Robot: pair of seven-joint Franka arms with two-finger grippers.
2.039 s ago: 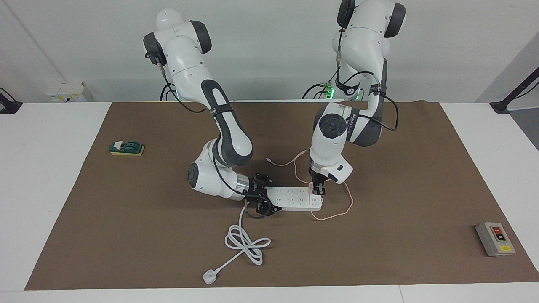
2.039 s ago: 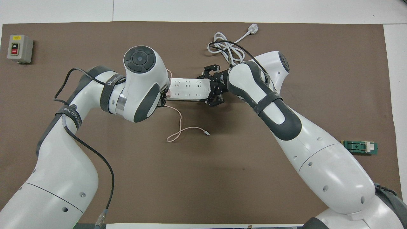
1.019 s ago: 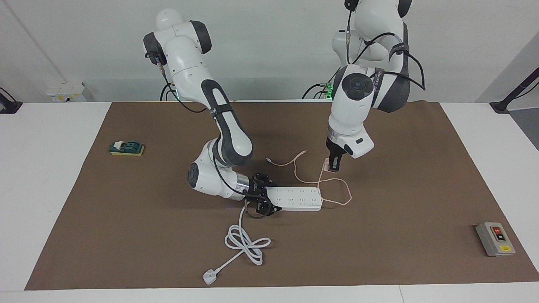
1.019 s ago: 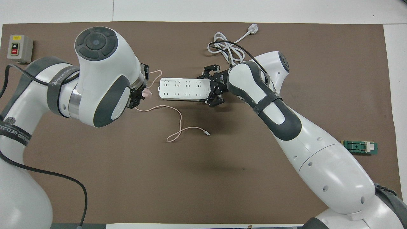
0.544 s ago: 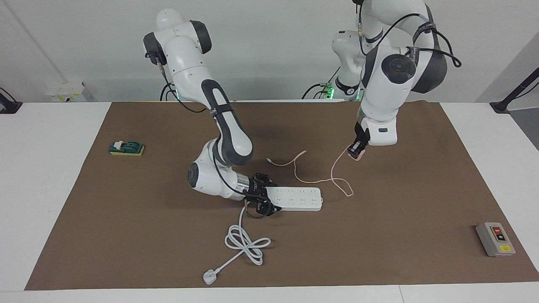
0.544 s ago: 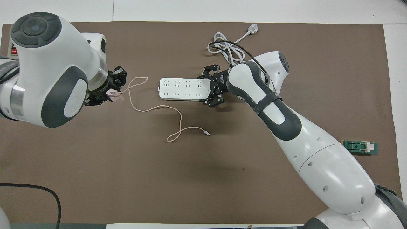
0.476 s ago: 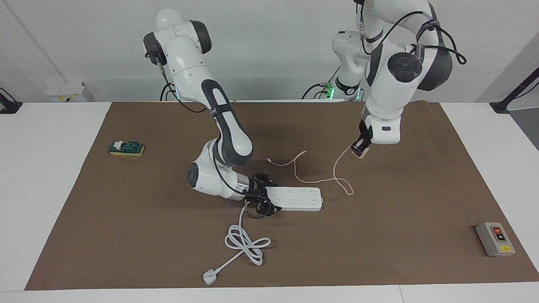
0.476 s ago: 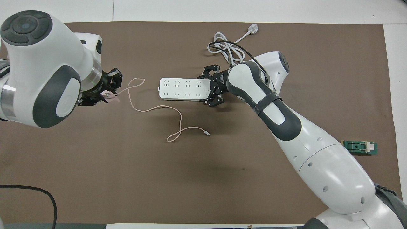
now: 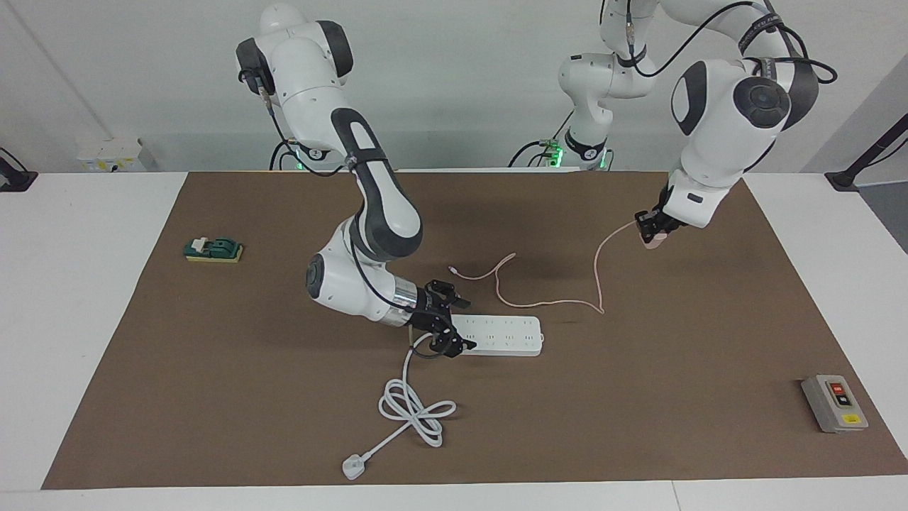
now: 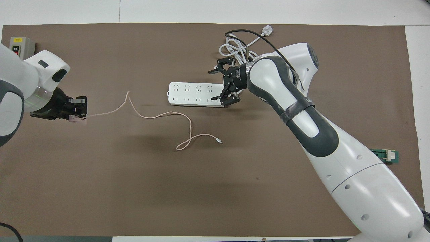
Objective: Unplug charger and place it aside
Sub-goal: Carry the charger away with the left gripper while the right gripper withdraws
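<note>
My left gripper (image 9: 651, 228) is shut on the small pale pink charger (image 9: 653, 240) and holds it in the air over the brown mat toward the left arm's end of the table. In the overhead view the left gripper (image 10: 78, 108) holds the charger (image 10: 77, 118) the same way. The charger's thin pink cable (image 9: 562, 304) hangs from it and trails across the mat (image 10: 158, 116) toward the white power strip (image 9: 505, 335). My right gripper (image 9: 445, 323) is open at the strip's corded end, raised above the power strip (image 10: 195, 94).
The strip's thick white cord (image 9: 411, 408) lies coiled farther from the robots, its plug near the mat's edge (image 10: 267, 31). A grey box with buttons (image 9: 833, 403) sits at the left arm's end. A small green object (image 9: 213, 249) sits at the right arm's end.
My left gripper pulled the charger out of the power strip, rose and carried it toward the left arm's end, dragging the cable. My right arm rose slightly above the strip's end.
</note>
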